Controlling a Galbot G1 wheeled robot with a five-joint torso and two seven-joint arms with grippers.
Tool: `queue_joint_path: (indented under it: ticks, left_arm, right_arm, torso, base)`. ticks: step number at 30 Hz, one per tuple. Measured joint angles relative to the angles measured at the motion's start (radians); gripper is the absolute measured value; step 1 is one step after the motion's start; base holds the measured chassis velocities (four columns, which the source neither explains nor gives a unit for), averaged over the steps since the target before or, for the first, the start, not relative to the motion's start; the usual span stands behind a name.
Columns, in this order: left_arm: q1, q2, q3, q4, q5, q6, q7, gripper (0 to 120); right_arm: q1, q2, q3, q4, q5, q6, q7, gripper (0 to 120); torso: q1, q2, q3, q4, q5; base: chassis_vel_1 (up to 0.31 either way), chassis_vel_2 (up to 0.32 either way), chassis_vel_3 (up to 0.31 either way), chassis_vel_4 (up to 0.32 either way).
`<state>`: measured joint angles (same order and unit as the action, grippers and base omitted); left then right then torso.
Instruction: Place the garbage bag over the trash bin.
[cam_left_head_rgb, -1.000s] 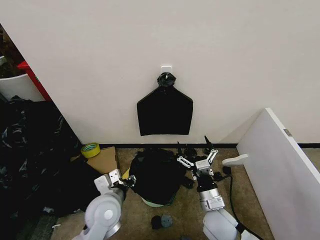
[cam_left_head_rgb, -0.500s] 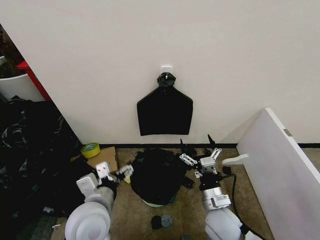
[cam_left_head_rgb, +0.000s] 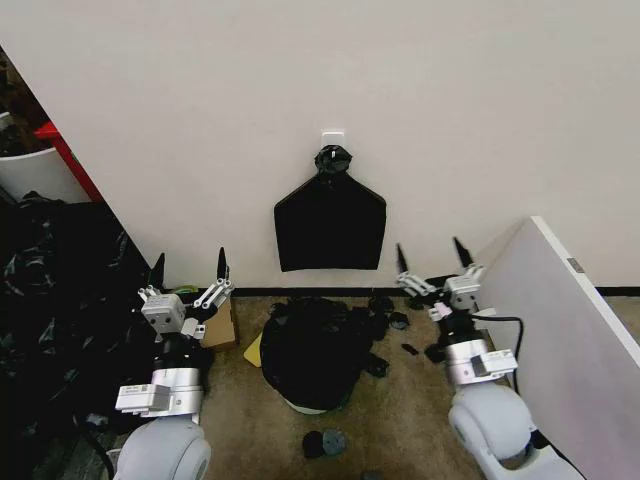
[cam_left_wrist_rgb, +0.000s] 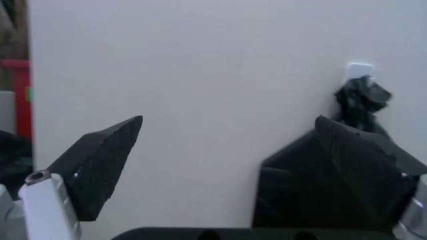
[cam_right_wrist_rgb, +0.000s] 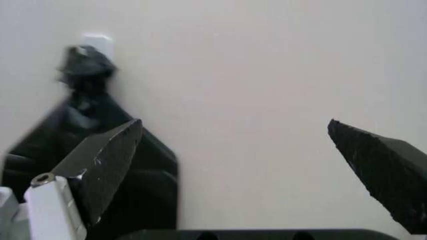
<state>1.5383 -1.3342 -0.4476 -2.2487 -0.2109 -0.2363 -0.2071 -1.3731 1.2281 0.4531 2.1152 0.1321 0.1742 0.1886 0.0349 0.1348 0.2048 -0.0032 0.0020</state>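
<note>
With the garbage bag (cam_left_head_rgb: 313, 347) draped over the trash bin (cam_left_head_rgb: 303, 404) on the floor, we hold our left gripper (cam_left_head_rgb: 189, 276) and right gripper (cam_left_head_rgb: 430, 259) wide, empty, either side; drawing our arms back looks next.

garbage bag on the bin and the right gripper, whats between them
In the head view, small black scraps on the floor lie between the garbage bag and the open right gripper.

Black scraps (cam_left_head_rgb: 388, 322) perhaps beside bin (cam_left_head_rgb: 300, 404)
</note>
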Motion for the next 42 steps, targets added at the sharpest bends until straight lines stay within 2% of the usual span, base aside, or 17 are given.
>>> queue_joint_path:
  ticks: [4, 6, 8, 11, 15, 25, 34, 42]
  left_arm:
    - [-0.010, -0.045, -0.011, 0.007, 0.004, 0.009, 0.050, 100]
    - [-0.032, -0.085, -0.058, 0.007, -0.029, 0.022, 0.121, 100]
    - [-0.036, -0.097, -0.101, 0.006, -0.055, 0.023, 0.158, 100]
    - [-0.031, -0.100, -0.130, 0.005, -0.069, 0.023, 0.165, 100]
    - [-0.018, -0.116, -0.162, -0.010, -0.108, 0.045, 0.131, 100]
    - [0.010, -0.136, -0.120, -0.047, -0.097, 0.056, 0.107, 100]
    - [0.028, -0.141, -0.074, -0.033, -0.051, 0.057, 0.102, 100]
    - [0.025, -0.136, -0.049, -0.016, -0.042, 0.061, 0.099, 100]
  right_arm:
    - [-0.011, 0.031, 0.050, 0.016, 0.050, -0.067, -0.044, 100]
    - [-0.009, 0.045, 0.059, 0.029, 0.071, -0.137, -0.042, 100]
    - [-0.009, 0.061, 0.068, 0.029, 0.060, -0.151, -0.057, 100]
    - [-0.009, 0.076, 0.082, 0.019, 0.048, -0.117, -0.094, 100]
    - [-0.017, 0.105, 0.127, -0.027, 0.052, 0.000, -0.217, 100]
    - [-0.065, 0.144, 0.105, -0.002, 0.063, 0.031, -0.241, 100]
    - [-0.106, 0.045, 0.082, 0.026, 0.059, 0.021, -0.195, 100]
    - [-0.101, 0.068, 0.067, 0.032, 0.056, 0.018, -0.189, 100]
  torso:
    - [0.000, 0.000, 0.000, -0.0001, 0.0000]
    - [0.000, 0.000, 0.000, 0.0000, -0.0001]
    - [0.000, 0.000, 0.000, 0.0002, 0.0000]
    - [0.000, 0.000, 0.000, 0.0002, -0.0002]
    - [0.000, 0.000, 0.000, 0.0002, -0.0001]
    - [0.000, 0.000, 0.000, 0.0001, -0.0001]
    - [0.000, 0.000, 0.000, 0.0001, -0.0001]
    - [0.000, 0.000, 0.000, 0.0002, -0.0001]
  base:
    - [0.000, 0.000, 0.000, 0.000]
    - [0.000, 0.000, 0.000, 0.000]
    - [0.000, 0.000, 0.000, 0.000]
    - [0.000, 0.000, 0.000, 0.000]
    - [0.000, 0.000, 0.000, 0.000]
    - [0.000, 0.000, 0.000, 0.000]
    - [0.000, 0.000, 0.000, 0.000]
    - [0.000, 0.000, 0.000, 0.000]
